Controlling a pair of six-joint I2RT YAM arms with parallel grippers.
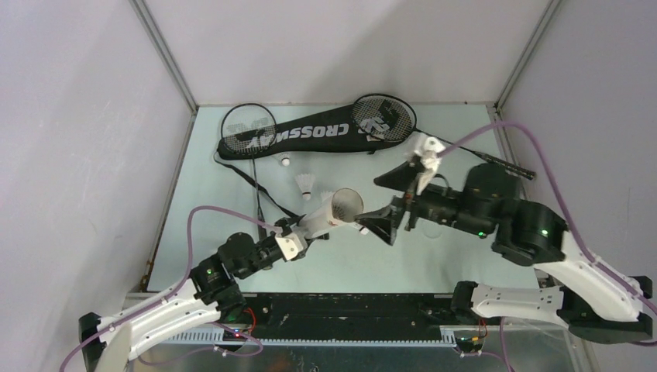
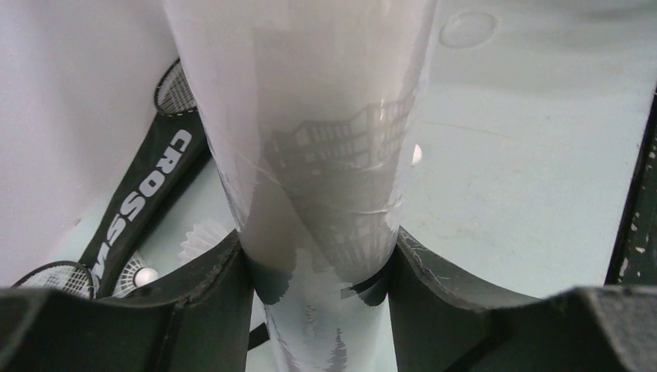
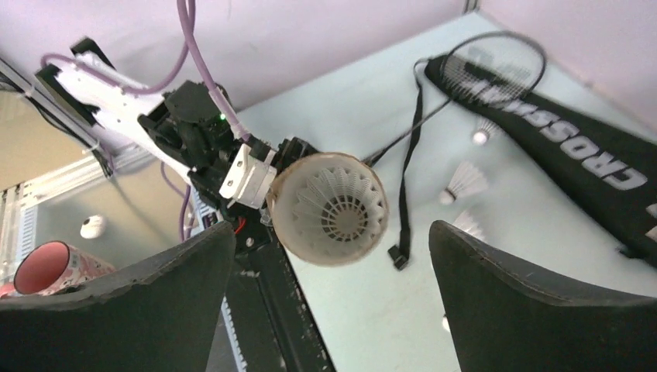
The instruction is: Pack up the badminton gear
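The step in hand looks to me like loading the shuttlecocks into the tube. The left gripper [image 2: 318, 256] is clamped on the tube [image 1: 329, 215], one dark pad pressing each side of the barrel. It holds the tube tilted up off the table [image 1: 387, 263], open mouth turned toward the other arm. The right gripper [image 1: 389, 204] hangs just in front of that mouth, jaws spread wide with nothing between them. Down the barrel, in the right wrist view, one shuttlecock [image 3: 342, 211] sits inside with its feather skirt facing out.

I judge the job to be at an early stage. At least three loose shuttlecocks [image 1: 307, 184] lie on the table between the tube and the bag [image 1: 310, 138]. The bag lies flat along the far edge, with the head of one of the two rackets [image 1: 249, 124] showing at each end. Whether the rackets rest on it or are tucked partly inside, I cannot tell.

The next move probably calls for the right arm to go to the nearest loose shuttlecock, pinch it lightly and bring it to the mouth cork first, while the left keeps the tube steady.

The tube is a long, pale, glossy cylinder with thin walls, likely to flex under a hard squeeze. The shuttlecocks are small white cones of feather on a round cork, easy to crush. The bag is soft black fabric with white lettering and a narrow strap [image 3: 409, 155]. The rackets are thin black frames with strung oval heads.
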